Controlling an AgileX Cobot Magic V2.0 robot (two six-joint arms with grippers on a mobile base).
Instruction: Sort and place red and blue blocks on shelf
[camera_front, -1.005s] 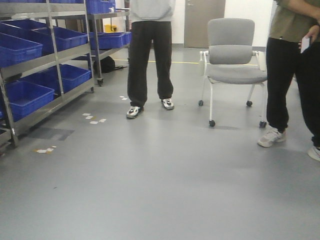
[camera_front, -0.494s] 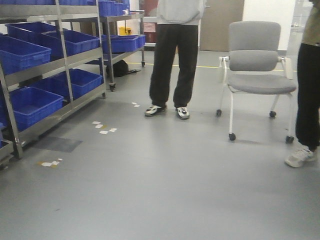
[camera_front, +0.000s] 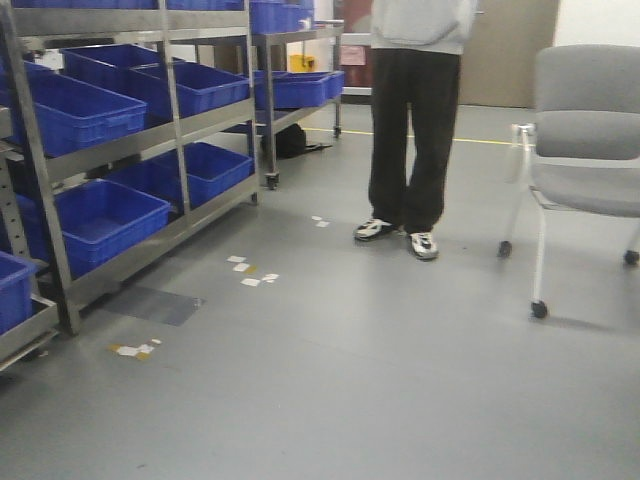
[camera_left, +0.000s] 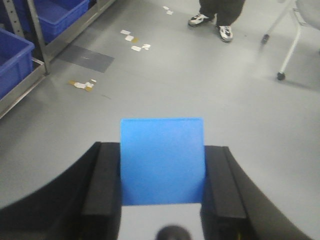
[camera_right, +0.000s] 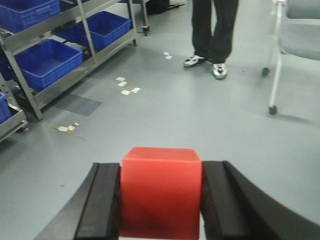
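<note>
- Shelf (camera_front: 130, 143) and its blue bins (camera_front: 85, 105) filled far more of the front view than a second before, reaching in from the left to past a third of the frame.
- The grey chair (camera_front: 590, 150) had slid to the right edge and was partly cut off. The standing person (camera_front: 415, 130) had shifted right of centre, and a second person seen earlier on the right was gone from view.
- That shift read as the base swinging towards and closing on the rack. Judged from this, the job was in its approach stage, with both blocks carried and neither yet set on a tier.
- The left gripper (camera_left: 162, 150) was clamped on the blue block (camera_left: 162, 160). Its two black fingers (camera_left: 102, 180) pressed flat against the block's left and right faces, and the block was held above the bare grey floor (camera_left: 200, 90), well apart from the rack.
- The right gripper (camera_right: 160, 170) was closed the same way on the red block (camera_right: 160, 192), with a finger (camera_right: 102, 200) touching each side. This block also hung over open floor, with the rack off to the left.
- Both blocks sat square between the fingers, with no tilt visible.
</note>
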